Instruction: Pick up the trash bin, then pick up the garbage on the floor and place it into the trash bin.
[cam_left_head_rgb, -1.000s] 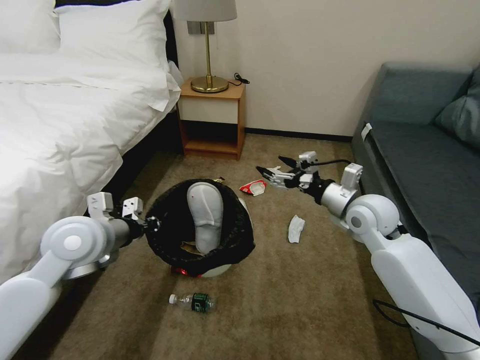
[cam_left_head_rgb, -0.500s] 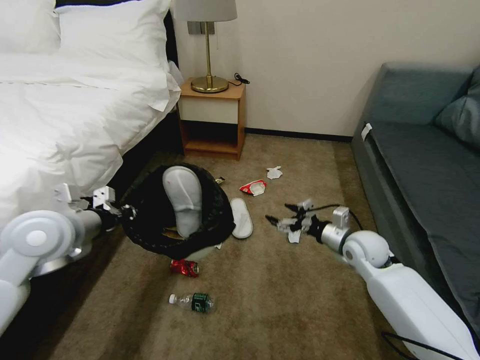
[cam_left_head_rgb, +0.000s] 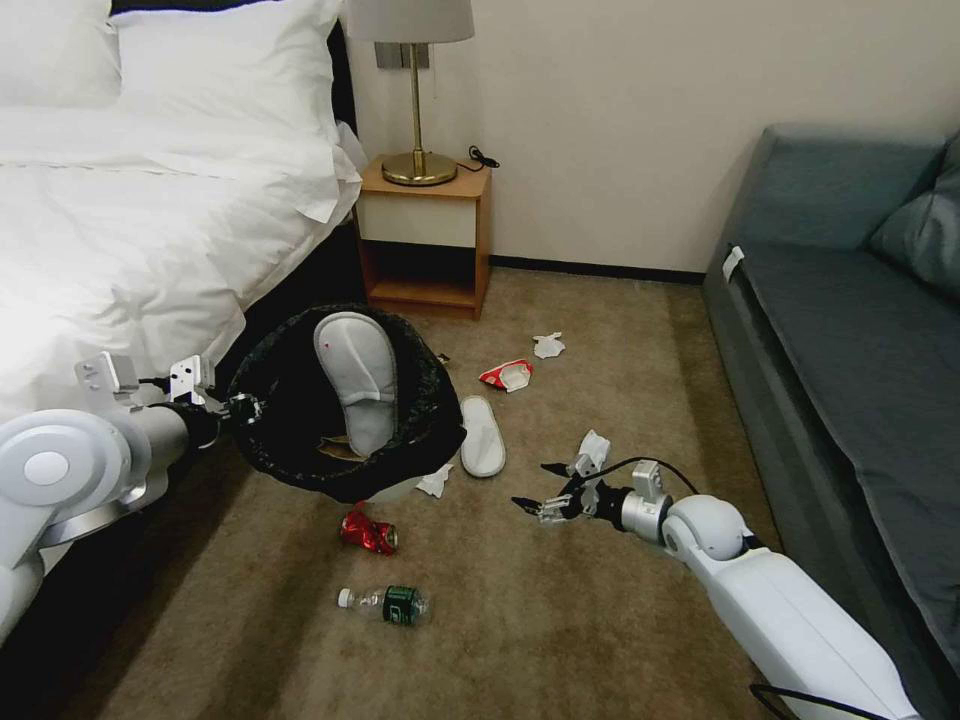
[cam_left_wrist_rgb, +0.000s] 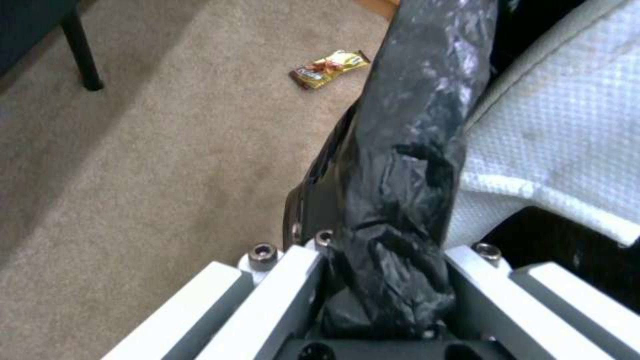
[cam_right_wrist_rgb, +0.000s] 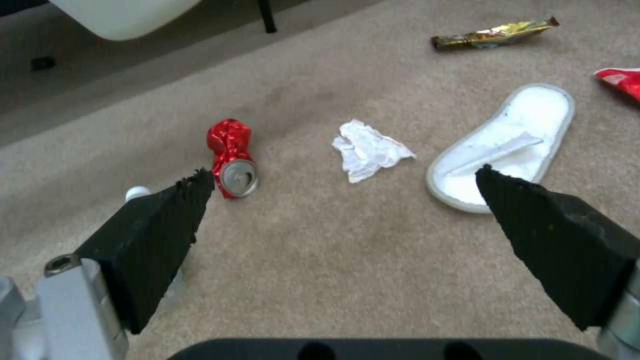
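Since half a second ago, the right gripper (cam_left_head_rgb: 540, 488) has sunk lower and nearer the robot, away from the crumpled white tissue (cam_left_head_rgb: 592, 450) it hovered over, while the left arm has lifted the round bin lined with crinkly black plastic (cam_left_head_rgb: 345, 405) slightly toward the white bed (cam_left_head_rgb: 120, 250).

From the head camera, the left gripper (cam_left_head_rgb: 240, 408) holds the bin's rim off the tan carpet (cam_left_head_rgb: 560, 620), with a white flat slipper (cam_left_head_rgb: 357, 378) standing in it. On the floor lie a second white slipper (cam_left_head_rgb: 482, 436), a crushed red can (cam_left_head_rgb: 368, 532), a clear green-labelled bottle (cam_left_head_rgb: 388, 603), a red wrapper (cam_left_head_rgb: 506, 374) and another tissue scrap (cam_left_head_rgb: 547, 345).

At the left wrist, the fingers (cam_left_wrist_rgb: 280, 295) are clamped on the black bag's rim (cam_left_wrist_rgb: 400, 200); a gold-brown snack packet (cam_left_wrist_rgb: 329, 67) lies on the carpet beyond.

At the right wrist, the black fingers (cam_right_wrist_rgb: 157, 235) stand wide apart and hold nothing, above the carpet between the red can (cam_right_wrist_rgb: 230, 157) and the slipper (cam_right_wrist_rgb: 507, 142), with a small white tissue (cam_right_wrist_rgb: 367, 149) ahead.
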